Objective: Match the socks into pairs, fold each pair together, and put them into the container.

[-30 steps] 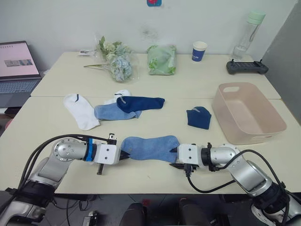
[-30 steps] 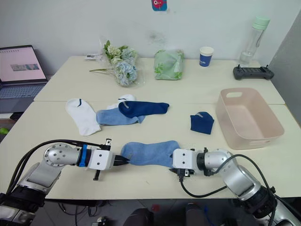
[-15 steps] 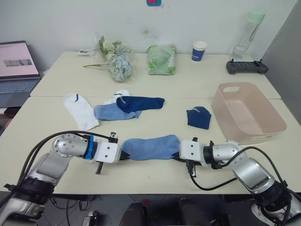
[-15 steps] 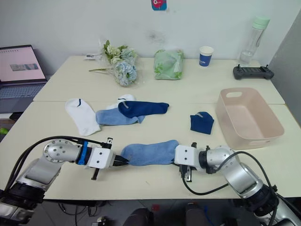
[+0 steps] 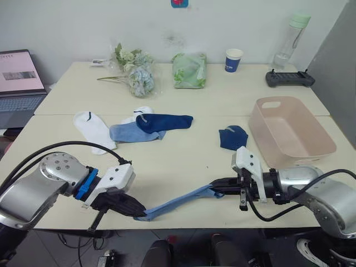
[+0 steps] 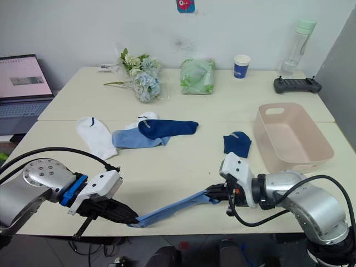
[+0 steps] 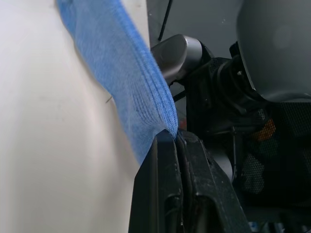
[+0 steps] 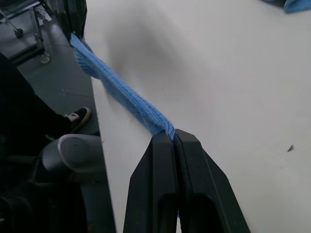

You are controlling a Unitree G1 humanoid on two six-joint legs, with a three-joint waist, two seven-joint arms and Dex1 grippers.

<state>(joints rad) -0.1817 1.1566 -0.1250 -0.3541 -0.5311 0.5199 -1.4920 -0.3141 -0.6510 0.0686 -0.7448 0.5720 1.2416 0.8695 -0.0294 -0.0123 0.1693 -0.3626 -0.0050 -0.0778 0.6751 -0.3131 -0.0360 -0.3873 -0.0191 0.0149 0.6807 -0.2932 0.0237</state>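
Note:
A light blue sock point(image 5: 177, 202) is stretched into a narrow band over the table's front edge. My left gripper point(image 5: 137, 213) is shut on its left end and my right gripper point(image 5: 214, 192) is shut on its right end. Both wrist views show the fingers clamped on the knit point(image 7: 124, 73) point(image 8: 124, 94). Farther back lie a white sock point(image 5: 92, 129), a second light blue sock point(image 5: 128, 132), a navy sock point(image 5: 166, 120) over it, and another white sock point(image 5: 143, 111) partly hidden beneath. A folded navy sock point(image 5: 233, 137) lies left of the pale pink container point(image 5: 266, 146), which holds nothing.
On the far table stand a bunch of flowers point(image 5: 136, 75), a green bag point(image 5: 189, 69), a blue-and-white paper cup point(image 5: 233, 60), a bottle point(image 5: 290, 39) and a black controller point(image 5: 289, 79). A laptop point(image 5: 16, 72) sits at the far left.
The light blue sock, flat on the table before, now hangs taut between the grippers. My left gripper drew back toward the front edge; my right gripper moved right and rose.

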